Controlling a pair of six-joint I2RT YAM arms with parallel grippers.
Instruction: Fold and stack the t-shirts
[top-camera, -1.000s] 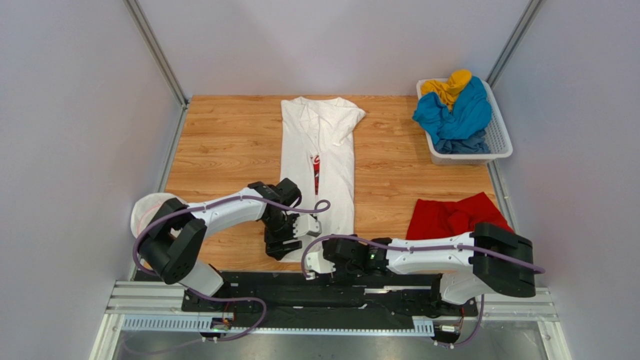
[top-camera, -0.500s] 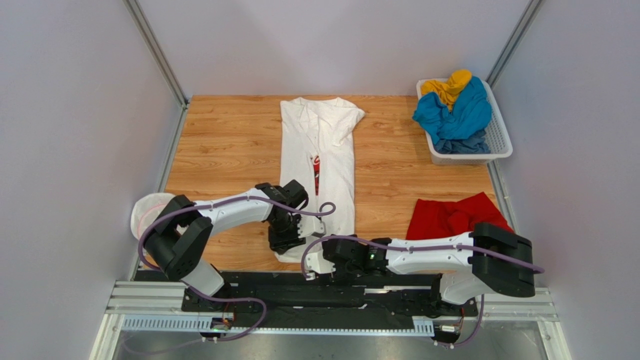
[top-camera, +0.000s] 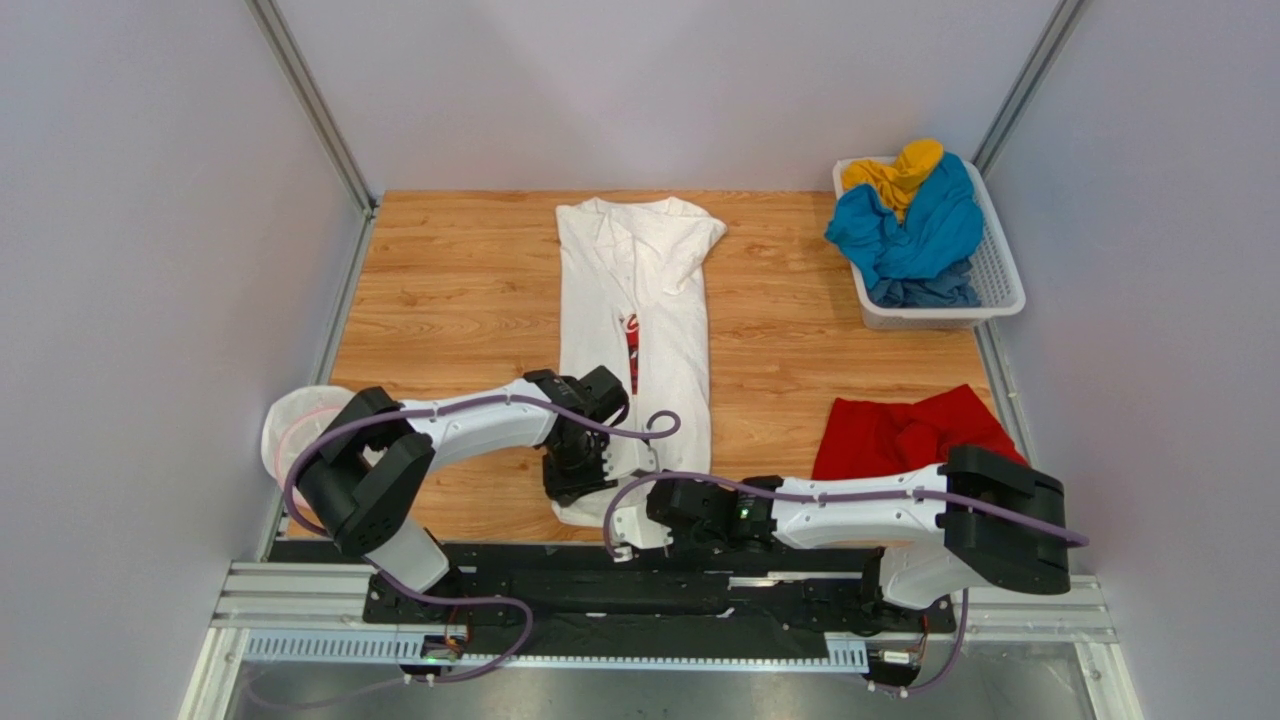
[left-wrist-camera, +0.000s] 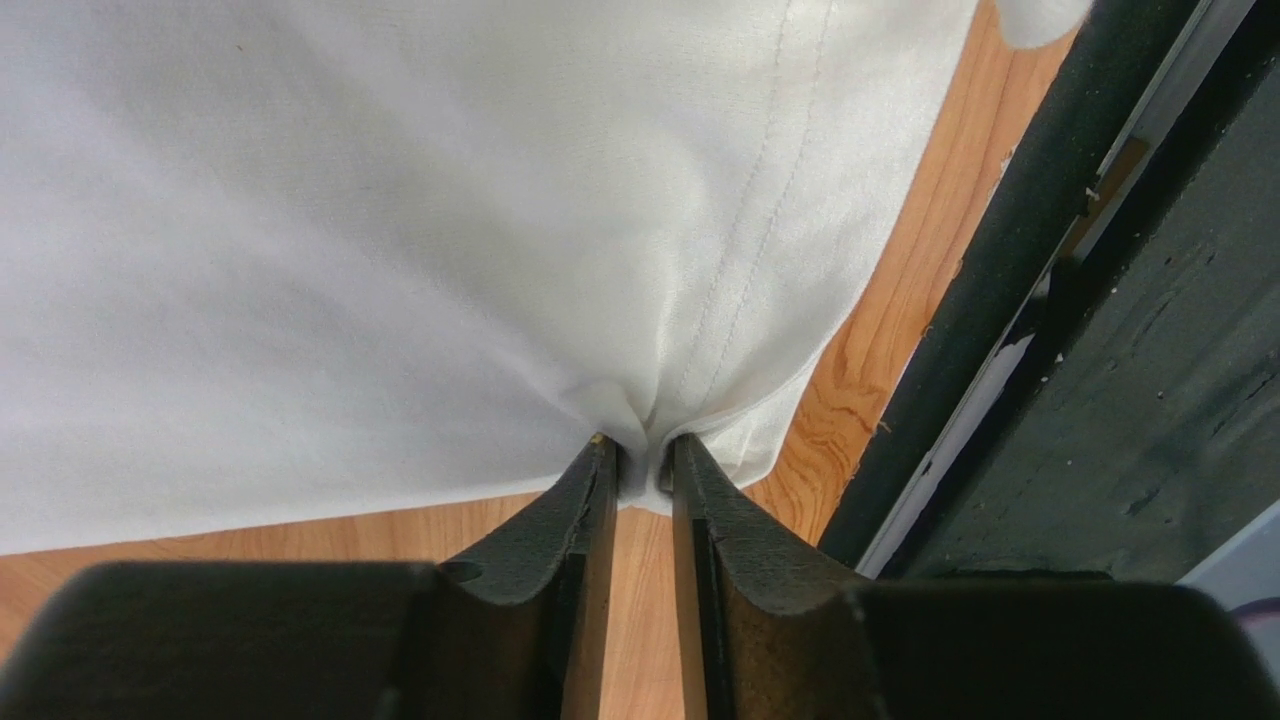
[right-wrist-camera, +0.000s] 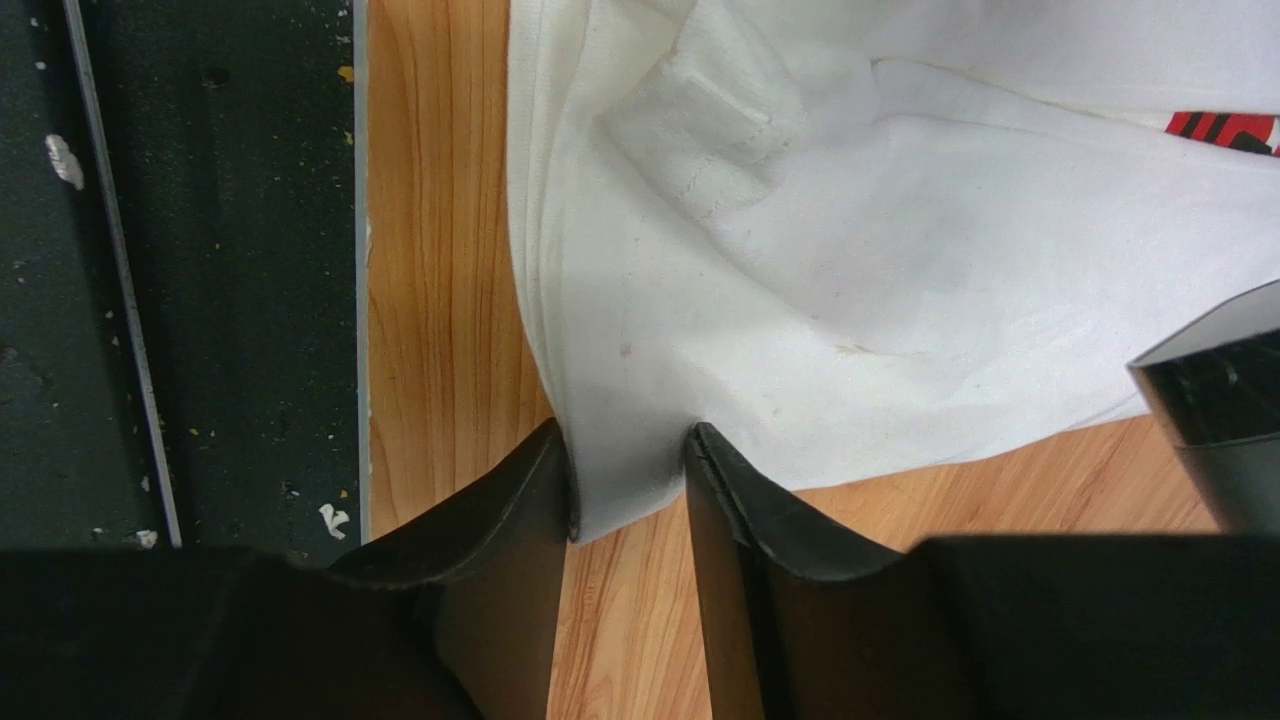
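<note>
A long white t-shirt (top-camera: 639, 285) with a red print lies folded lengthwise down the middle of the wooden table (top-camera: 451, 285). My left gripper (top-camera: 579, 488) (left-wrist-camera: 639, 446) is at its near left hem corner, shut on a bunched pinch of the white cloth (left-wrist-camera: 451, 225). Just right of it, my right gripper (top-camera: 631, 525) (right-wrist-camera: 631, 450) straddles the near right corner of the hem (right-wrist-camera: 631, 480); its jaws stand apart with flat cloth between them. A red t-shirt (top-camera: 902, 435) lies crumpled at the near right.
A white lattice basket (top-camera: 1004, 285) at the far right holds a blue t-shirt (top-camera: 909, 225) and a yellow one (top-camera: 897, 173). A pale round object (top-camera: 293, 420) sits at the table's left edge. The black rail (top-camera: 676, 578) runs along the near edge.
The left gripper stayed at the near hem and closed on the cloth. The right jaws narrowed around the hem corner without moving away.
</note>
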